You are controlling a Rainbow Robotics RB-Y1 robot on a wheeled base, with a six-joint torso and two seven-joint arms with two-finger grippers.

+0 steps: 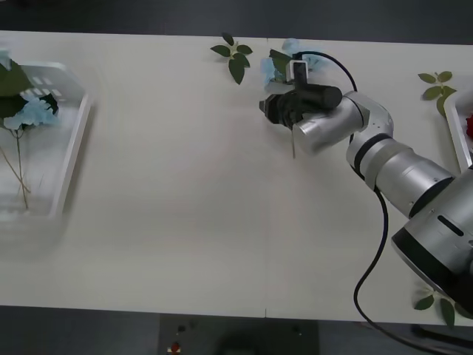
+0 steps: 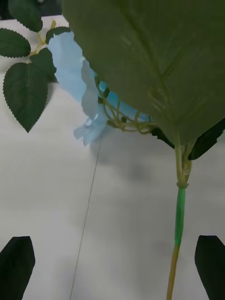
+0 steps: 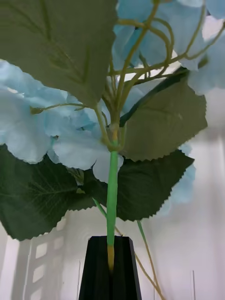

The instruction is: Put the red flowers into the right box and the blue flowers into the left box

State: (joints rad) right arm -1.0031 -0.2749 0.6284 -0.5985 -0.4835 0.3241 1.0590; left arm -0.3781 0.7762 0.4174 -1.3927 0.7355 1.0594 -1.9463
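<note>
A blue flower (image 1: 290, 53) lies at the table's far edge, its thin stem (image 2: 178, 218) running toward me. My right gripper (image 1: 267, 108) hovers over that stem, open, with the stem between its black fingers (image 2: 18, 262) nearer one side; a large green leaf (image 2: 154, 61) hangs close to the camera. My left gripper (image 3: 111, 240) is shut on the green stem of another blue flower (image 3: 70, 140), over the slotted left box (image 3: 44, 251). The left box (image 1: 74, 133) holds blue flowers (image 1: 31, 111). A bit of red (image 1: 468, 126) shows in the right box (image 1: 454, 129).
Loose leaf sprigs lie at the far edge (image 1: 233, 58), at the far right (image 1: 436, 85) and near the right arm's base (image 1: 437, 305). A black cable (image 1: 373, 251) trails along the right arm. The broad middle of the table (image 1: 185, 207) is bare.
</note>
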